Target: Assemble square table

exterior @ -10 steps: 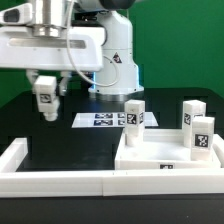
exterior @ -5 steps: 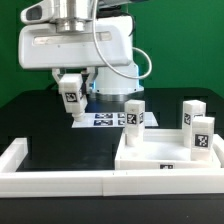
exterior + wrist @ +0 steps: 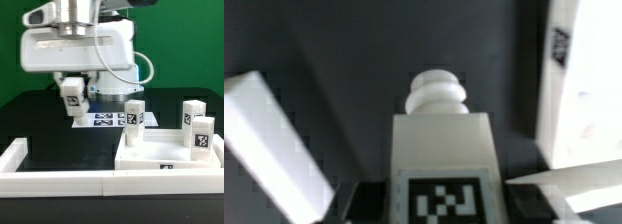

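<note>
My gripper [image 3: 72, 90] is shut on a white tagged leg [image 3: 72, 97] and holds it in the air above the black surface, in front of the marker board [image 3: 104, 121], to the exterior view's left of the square tabletop [image 3: 160, 155]. In the wrist view the held leg [image 3: 445, 140] fills the middle, its screw tip pointing away and its tag between my jaws. Three more white legs stand on the tabletop: one at its far-left corner [image 3: 134, 122], two at the exterior view's right [image 3: 192, 115] [image 3: 202, 138].
A long white rim [image 3: 60, 180] borders the black surface at the front and the exterior view's left. The arm's white base [image 3: 118, 55] stands behind the marker board. The tabletop's edge shows in the wrist view [image 3: 589, 90].
The gripper with the leg moved toward the exterior view's right, from the left over to the marker board, and is still moving.
</note>
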